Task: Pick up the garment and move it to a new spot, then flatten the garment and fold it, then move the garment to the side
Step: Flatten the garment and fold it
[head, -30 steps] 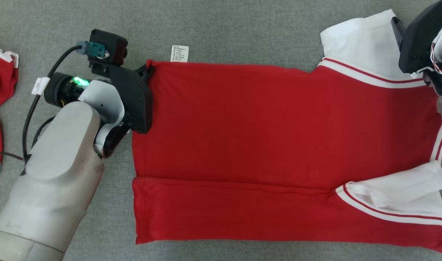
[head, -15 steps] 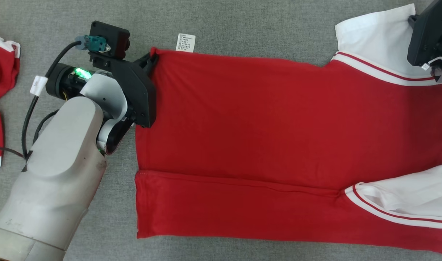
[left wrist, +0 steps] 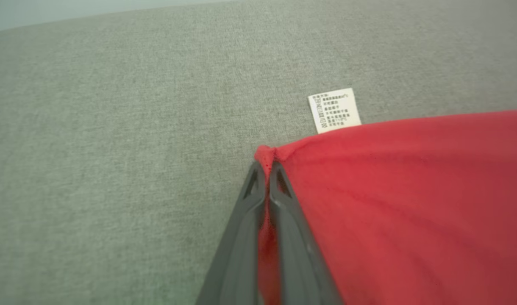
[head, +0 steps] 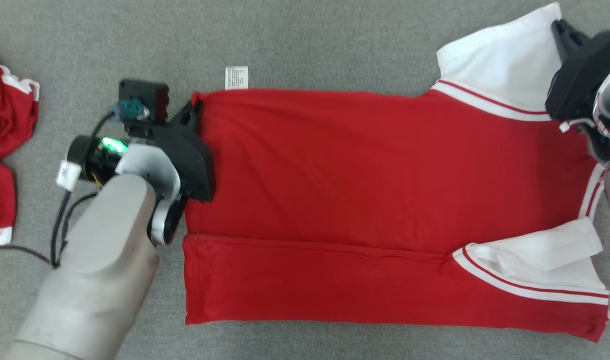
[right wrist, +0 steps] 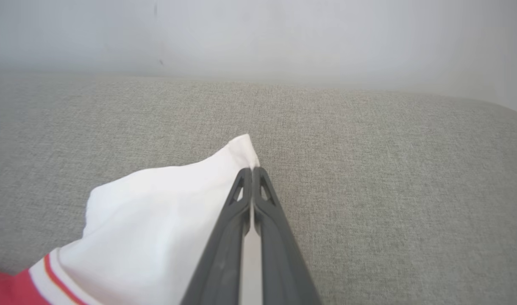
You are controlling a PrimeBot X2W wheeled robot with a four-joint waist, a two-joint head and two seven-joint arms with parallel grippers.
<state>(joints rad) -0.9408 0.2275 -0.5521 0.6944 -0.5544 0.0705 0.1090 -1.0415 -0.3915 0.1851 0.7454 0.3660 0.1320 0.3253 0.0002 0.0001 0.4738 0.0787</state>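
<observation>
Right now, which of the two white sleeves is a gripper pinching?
The far sleeve, its corner clamped in the right gripper; the near sleeve lies folded and free.

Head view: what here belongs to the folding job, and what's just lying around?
Job:
- red garment, spread out
- left gripper, shut on the garment's red corner
- right gripper, shut on the white sleeve

Lying about:
- other red-and-white clothing at the left edge, apart from the garment
- grey surface, only the support
</observation>
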